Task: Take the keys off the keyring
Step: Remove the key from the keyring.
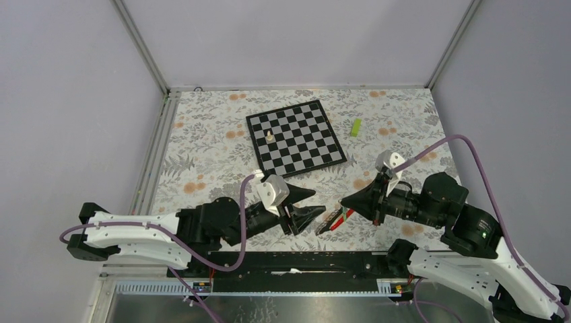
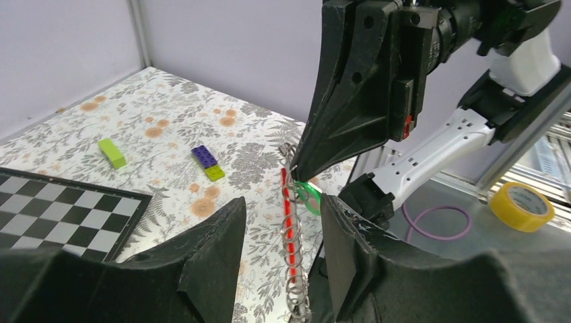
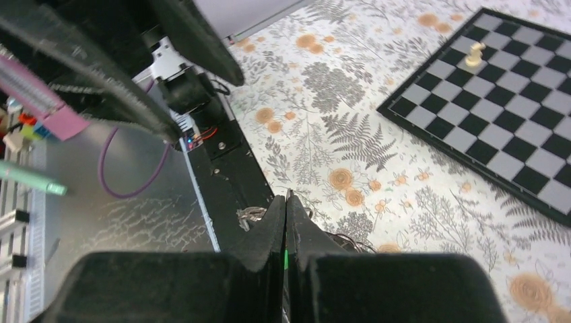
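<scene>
Task status: not started on any key, as far as visible. The keyring (image 2: 295, 282) hangs in mid-air at centre frame of the left wrist view, with chain and red strap (image 2: 287, 208) dangling down. The green key (image 2: 311, 198) is still attached near the top. No key lies loose on the table (image 2: 168, 134); other keys cannot be made out.

Right gripper (image 2: 297, 169): jaws pressed together, pinching the keyring's top end by the green key. Left gripper (image 2: 283, 202): jaws spread, chain hanging beyond their tips – contact uncertain.

Judgement: every key is left to work off.

Writing: none legible – the yellow tape roll (image 2: 522, 205) at right shows no label.
</scene>
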Tool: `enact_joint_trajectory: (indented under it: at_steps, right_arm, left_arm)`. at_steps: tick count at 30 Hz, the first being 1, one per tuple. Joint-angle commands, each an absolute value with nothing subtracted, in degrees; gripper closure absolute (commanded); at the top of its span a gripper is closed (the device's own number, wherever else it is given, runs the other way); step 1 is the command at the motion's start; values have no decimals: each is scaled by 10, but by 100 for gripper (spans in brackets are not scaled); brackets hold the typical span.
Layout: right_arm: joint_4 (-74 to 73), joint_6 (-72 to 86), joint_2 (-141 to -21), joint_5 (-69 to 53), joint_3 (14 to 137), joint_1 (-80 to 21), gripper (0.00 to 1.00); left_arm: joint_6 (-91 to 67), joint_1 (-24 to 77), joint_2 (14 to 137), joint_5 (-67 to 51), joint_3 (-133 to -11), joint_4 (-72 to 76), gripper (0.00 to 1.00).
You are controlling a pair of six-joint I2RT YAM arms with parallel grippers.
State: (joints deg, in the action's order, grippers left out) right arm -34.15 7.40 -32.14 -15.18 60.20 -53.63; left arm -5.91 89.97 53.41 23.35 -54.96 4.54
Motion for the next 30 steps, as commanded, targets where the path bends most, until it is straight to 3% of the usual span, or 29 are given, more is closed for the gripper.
enact_joint_trajectory:
  at_steps: [1, 7, 15, 21, 30]
  right_arm:
    - [-331, 154, -341, -36, 641, -539, 100]
    - [-348, 252, -386, 112, 660, -539, 100]
    - [-361, 314, -416, 231, 674, -539, 100]
    - [-395, 333, -451, 258, 713, -539, 100]
    - [-363, 391, -418, 251, 689, -539, 100]
  left_arm:
    - [-51, 898, 532, 290, -532, 104, 51]
    - [-54, 898, 526, 308, -513, 127, 50]
    - [-49, 898, 523, 328, -492, 153, 41]
    - [-5, 898, 549, 365, -503, 172, 29]
    - [-16, 898, 561, 379, -463, 227, 24]
